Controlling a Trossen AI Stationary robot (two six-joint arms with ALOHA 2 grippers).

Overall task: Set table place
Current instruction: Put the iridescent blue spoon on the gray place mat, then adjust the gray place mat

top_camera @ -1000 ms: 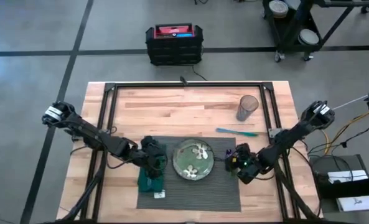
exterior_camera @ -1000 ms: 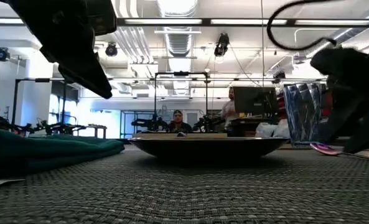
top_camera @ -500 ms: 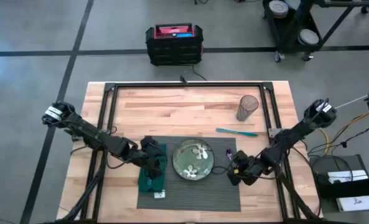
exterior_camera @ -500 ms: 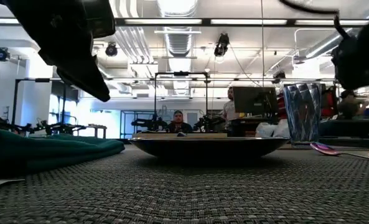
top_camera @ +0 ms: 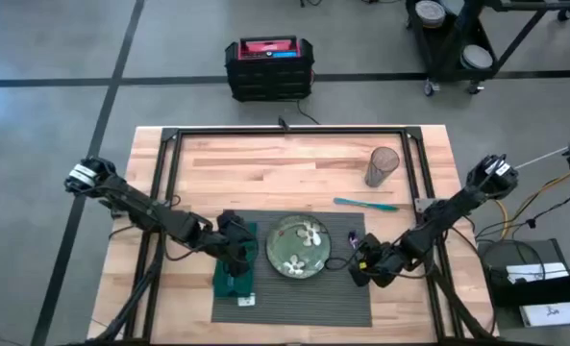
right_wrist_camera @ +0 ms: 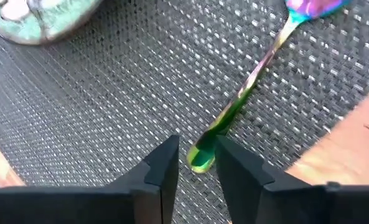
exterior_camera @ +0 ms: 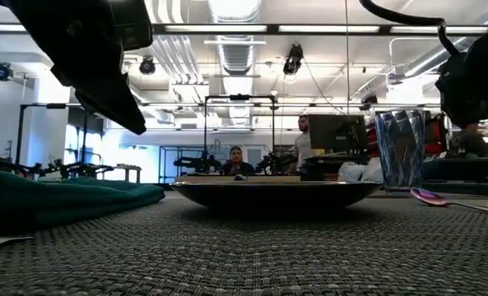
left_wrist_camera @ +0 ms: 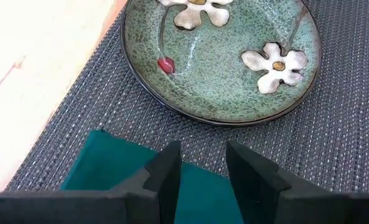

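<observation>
The dark grey ribbed place mat (top_camera: 294, 300) lies on the light-wood table (top_camera: 265, 159) near its front edge. A green flowered plate (top_camera: 299, 247) sits at the mat's middle, and a dark green napkin (top_camera: 233, 279) covers its left side. An iridescent spoon (right_wrist_camera: 252, 81) lies flat on the mat right of the plate. My right gripper (right_wrist_camera: 196, 146) hovers open above the spoon's green handle end, close to the mat in the low view (exterior_camera: 474, 74). My left gripper (left_wrist_camera: 203, 149) hangs open above the napkin's edge beside the plate.
A clear ribbed glass (top_camera: 382, 166) stands on the bare wood at the far right. A teal utensil (top_camera: 366, 203) lies just beyond the mat's far right corner. A small white slip (top_camera: 246, 301) rests by the napkin's near end. Bare wood stretches along the far half.
My right gripper has moved in close over the spoon's handle and drawn a little toward the table's near edge. The spoon stays lying flat on the mat.
</observation>
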